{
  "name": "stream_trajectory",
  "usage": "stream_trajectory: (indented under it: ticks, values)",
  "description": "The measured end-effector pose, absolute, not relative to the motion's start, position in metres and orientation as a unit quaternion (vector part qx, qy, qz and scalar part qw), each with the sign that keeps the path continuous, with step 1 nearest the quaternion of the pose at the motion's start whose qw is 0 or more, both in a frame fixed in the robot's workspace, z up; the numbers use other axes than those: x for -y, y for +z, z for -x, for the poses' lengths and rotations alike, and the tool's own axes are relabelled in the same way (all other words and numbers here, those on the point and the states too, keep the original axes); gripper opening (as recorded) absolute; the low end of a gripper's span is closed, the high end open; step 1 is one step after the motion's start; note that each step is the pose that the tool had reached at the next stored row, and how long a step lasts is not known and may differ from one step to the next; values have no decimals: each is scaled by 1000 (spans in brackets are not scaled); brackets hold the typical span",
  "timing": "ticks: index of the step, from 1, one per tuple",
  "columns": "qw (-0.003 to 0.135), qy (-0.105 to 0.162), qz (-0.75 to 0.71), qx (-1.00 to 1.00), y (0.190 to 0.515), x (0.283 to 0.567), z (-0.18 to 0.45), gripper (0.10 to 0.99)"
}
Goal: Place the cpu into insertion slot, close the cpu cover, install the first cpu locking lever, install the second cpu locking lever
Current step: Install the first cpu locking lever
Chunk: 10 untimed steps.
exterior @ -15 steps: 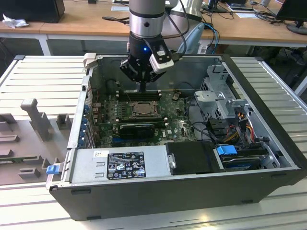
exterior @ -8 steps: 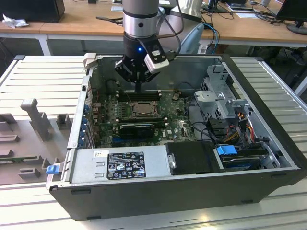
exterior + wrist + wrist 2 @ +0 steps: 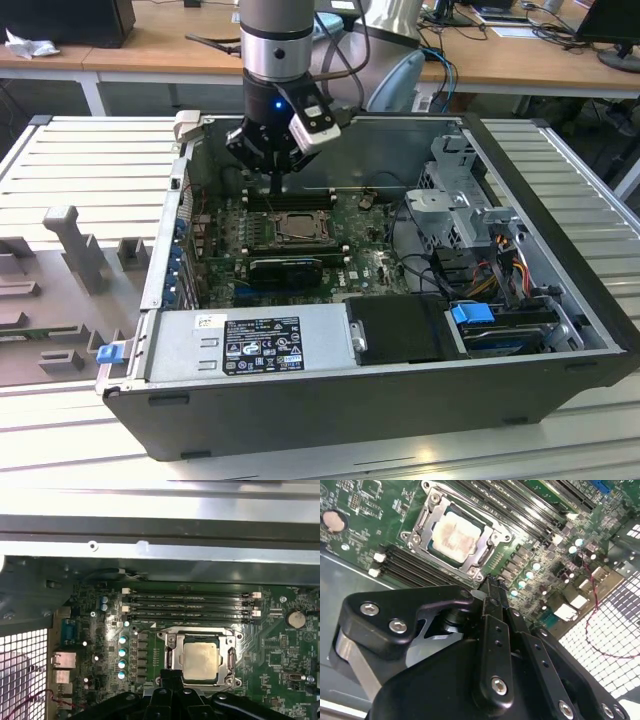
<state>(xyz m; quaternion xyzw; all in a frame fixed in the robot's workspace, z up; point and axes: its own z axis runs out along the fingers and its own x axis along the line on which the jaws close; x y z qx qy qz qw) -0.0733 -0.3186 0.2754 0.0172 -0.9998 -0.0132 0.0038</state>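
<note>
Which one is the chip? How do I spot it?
Look in the open computer case at the green board. Beside the long black slots sits a square metal frame. The chip is the pale, smudgy square inside it, the only flat plain square among bumpy little parts.

No readable text anywhere. On the grey power supply (image 3: 180, 350), lower centre of the exterior view, a black label (image 3: 262, 345) with pale print too small to make out. Just beside it, a small white sticker (image 3: 210, 321), equally illegible. Tiny white markings on the green circuit board (image 3: 370, 510) (image 3: 280, 655) in both wrist views, also unreadable.
</note>
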Motion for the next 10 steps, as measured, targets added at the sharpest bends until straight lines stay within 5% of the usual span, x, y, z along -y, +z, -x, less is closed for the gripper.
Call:
stream_trajectory:
  ticks: [10]
  values:
    - [3,-13,-28,1000,273,319,97,106]
